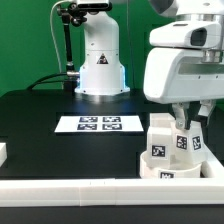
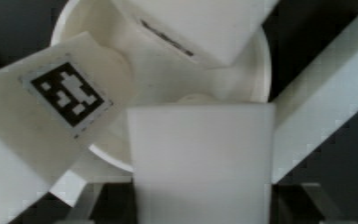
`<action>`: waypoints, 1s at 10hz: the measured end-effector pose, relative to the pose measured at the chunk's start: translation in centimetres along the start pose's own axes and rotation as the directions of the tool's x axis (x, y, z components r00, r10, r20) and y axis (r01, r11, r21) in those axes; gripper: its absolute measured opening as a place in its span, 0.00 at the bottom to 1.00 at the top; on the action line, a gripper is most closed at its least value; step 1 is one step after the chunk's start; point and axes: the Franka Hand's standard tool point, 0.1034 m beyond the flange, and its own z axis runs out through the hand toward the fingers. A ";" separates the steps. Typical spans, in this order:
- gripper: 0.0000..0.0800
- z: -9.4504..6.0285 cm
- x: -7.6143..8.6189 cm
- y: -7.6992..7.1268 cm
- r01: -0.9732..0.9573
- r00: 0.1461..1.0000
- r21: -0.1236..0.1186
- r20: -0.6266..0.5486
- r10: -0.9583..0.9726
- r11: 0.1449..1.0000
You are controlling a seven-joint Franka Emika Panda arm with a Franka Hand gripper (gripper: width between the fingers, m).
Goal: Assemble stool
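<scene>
The round white seat lies at the front of the exterior view's right, with white leg blocks standing on it. One leg stands on the seat's left side. My gripper reaches down from above over a tagged leg. In the wrist view my gripper is shut on a plain white leg block that fills the gap between the dark fingers. Behind it lie the seat, a tilted tagged leg and another leg.
The marker board lies mid-table on the black surface. The robot base stands at the back. A white wall runs along the front edge. A small white piece sits at the exterior view's left edge.
</scene>
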 end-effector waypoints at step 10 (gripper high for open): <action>0.42 -0.1 0.3 -0.6 -0.832 0.554 0.022 0.016 0.832 0.554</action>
